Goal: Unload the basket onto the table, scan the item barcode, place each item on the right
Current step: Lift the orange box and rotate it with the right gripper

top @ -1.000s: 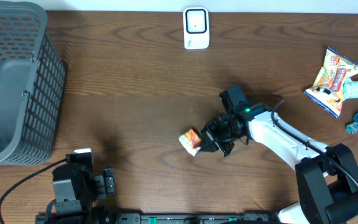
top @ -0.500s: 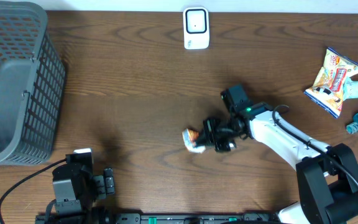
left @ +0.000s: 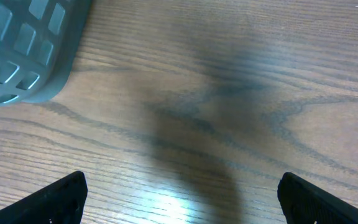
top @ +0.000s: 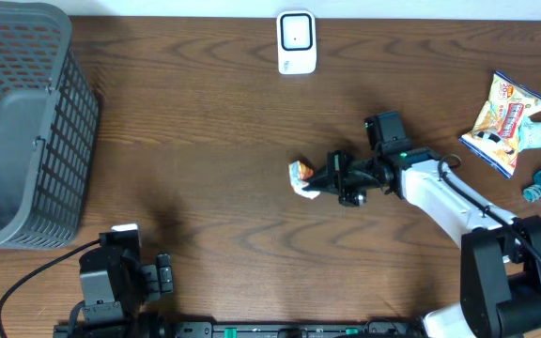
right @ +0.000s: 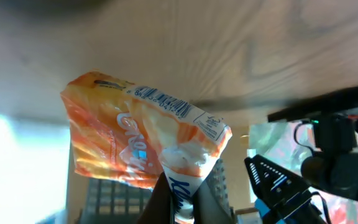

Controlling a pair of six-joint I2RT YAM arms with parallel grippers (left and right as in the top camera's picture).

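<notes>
Basket [top: 75, 122] left, scanner [top: 296, 42] behind packet [top: 301, 177], snack bags [top: 505, 117] right.

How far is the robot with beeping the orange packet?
Done: the right end effector is shut on the orange packet, so it has been picked up. In hand: it holds the packet out, and the barcode shows in the right wrist view. Left: taking that barcode to the white scanner at the far edge of the table. The packet is not there yet.

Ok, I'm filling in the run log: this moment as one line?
right fingers: shut on orange packet, barcode visible in wrist view | left fingers: open, empty, near basket | scanner: far edge, packet apart from it
</notes>
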